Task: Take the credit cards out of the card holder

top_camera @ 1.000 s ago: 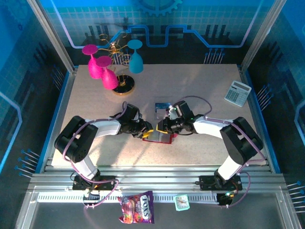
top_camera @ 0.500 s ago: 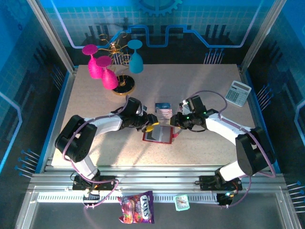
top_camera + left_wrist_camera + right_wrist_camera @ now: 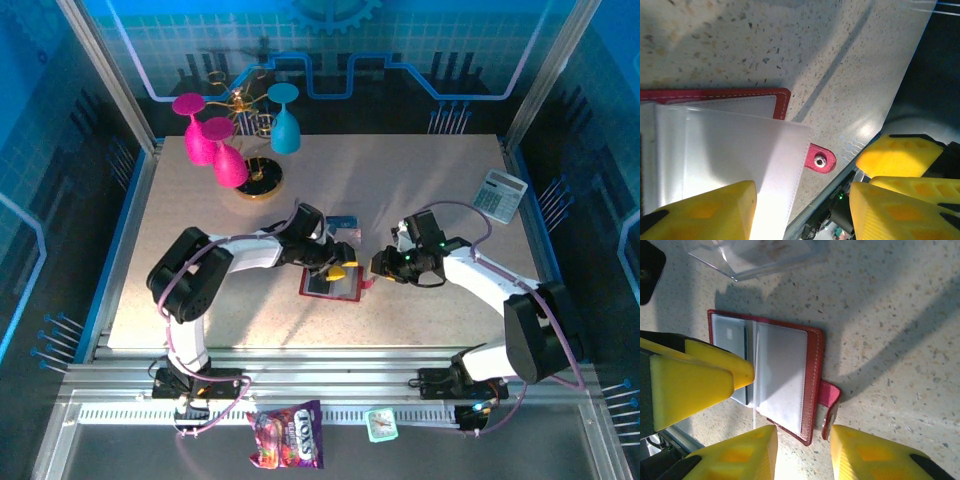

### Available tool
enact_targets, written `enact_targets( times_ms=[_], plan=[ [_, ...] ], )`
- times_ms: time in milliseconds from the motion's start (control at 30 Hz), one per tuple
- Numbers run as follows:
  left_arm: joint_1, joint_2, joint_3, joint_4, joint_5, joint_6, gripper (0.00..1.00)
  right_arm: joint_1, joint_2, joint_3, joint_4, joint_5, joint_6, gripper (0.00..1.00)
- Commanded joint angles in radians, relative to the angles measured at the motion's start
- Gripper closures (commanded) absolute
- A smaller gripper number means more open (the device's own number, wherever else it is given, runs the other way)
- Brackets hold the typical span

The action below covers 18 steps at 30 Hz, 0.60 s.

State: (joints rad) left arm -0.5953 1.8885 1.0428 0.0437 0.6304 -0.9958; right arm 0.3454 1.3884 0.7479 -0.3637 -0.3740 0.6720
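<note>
The red card holder lies open and flat on the table, its pale pocket sleeves facing up. Its snap tab sticks out on the right side. A dark card edge shows in the left pocket; I cannot make out the other credit cards. My left gripper hovers open over the holder, one yellow finger above a sleeve. My right gripper is open just right of the holder. The holder's corner and tab lie between its fingers, apart from both.
A clear plastic box sits just behind the holder, also in the right wrist view. A calculator lies at the back right. Pink goblets and a blue goblet stand back left by a gold stand.
The holder has stayed lying flat and open. The left gripper moved right over it, the right gripper drew back to the right, and both opened wider.
</note>
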Motion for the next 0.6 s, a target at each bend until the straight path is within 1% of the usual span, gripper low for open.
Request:
enact_targets(
  times_ms=[0, 67, 233, 400, 467, 567],
  plan=[
    [-0.012, 0.035, 0.031, 0.0, 0.047, -0.008, 0.46, -0.014, -0.006, -0.024, -0.016, -0.006, -0.001, 0.64],
    [-0.012, 0.039, 0.029, 0.019, 0.055, -0.019, 0.45, -0.012, -0.002, -0.034, -0.003, -0.012, 0.004, 0.64],
    [-0.009, 0.027, 0.04, -0.015, 0.05, 0.005, 0.43, -0.011, 0.028, -0.045, 0.038, -0.03, 0.02, 0.63],
    [-0.006, 0.001, 0.012, -0.01, 0.035, 0.008, 0.42, -0.006, 0.085, -0.04, 0.084, -0.043, 0.023, 0.64],
    [0.001, -0.026, -0.013, 0.0, 0.021, 0.002, 0.42, -0.005, 0.116, -0.03, 0.095, -0.053, 0.023, 0.66],
    [0.024, -0.072, -0.053, 0.013, 0.006, -0.003, 0.42, -0.001, 0.145, -0.02, 0.121, -0.068, 0.023, 0.72]
  ],
)
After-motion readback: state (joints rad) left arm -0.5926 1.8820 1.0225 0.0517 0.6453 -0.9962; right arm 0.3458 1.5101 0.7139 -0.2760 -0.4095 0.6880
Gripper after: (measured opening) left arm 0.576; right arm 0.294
